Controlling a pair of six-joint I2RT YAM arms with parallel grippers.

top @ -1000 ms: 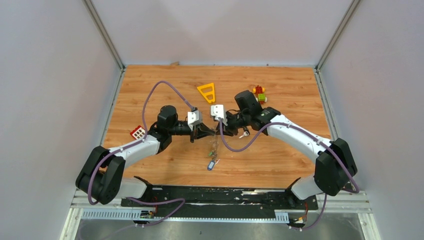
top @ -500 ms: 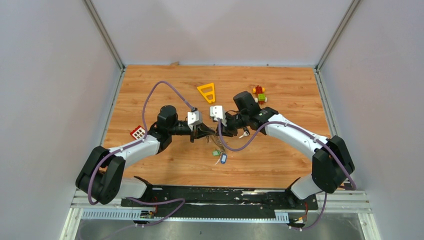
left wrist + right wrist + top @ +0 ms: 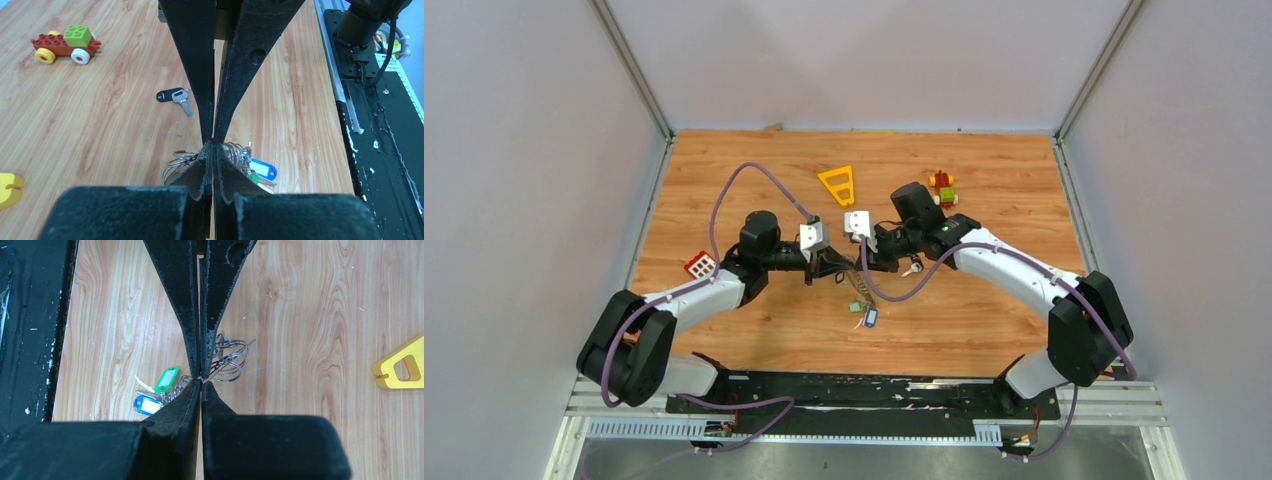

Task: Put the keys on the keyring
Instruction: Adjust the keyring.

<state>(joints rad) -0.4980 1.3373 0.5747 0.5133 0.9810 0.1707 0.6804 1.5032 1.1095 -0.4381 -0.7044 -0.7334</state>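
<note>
The light wooden table (image 3: 754,150) carried everything. The white-and-black left arm (image 3: 694,295) and right arm (image 3: 1014,270) reached in from the near edge and met over its middle. The left gripper (image 3: 212,149) and right gripper (image 3: 201,385) stood tip to tip. Each had its black fingers pressed together with no gap, and the tips hid whether either nipped any wire.

A yellow plastic triangle frame (image 3: 837,185) lay toward the far edge, cut off in both wrist views. A red, green and yellow toy block car (image 3: 942,188) sat to its right. A small red-and-white block (image 3: 699,265) lay toward the left edge, just beside the left arm.

The silver-grey metal keyring (image 3: 227,362) showed only as coiled loops under the touching tips, its outline hard to make out. Whether it hung or rested could not be told. The small metal keys (image 3: 167,380) with green and blue plastic tags bunched against it on its near-edge side, their blades mostly hidden. A black-tagged key (image 3: 175,96) lay apart on the table.
</note>
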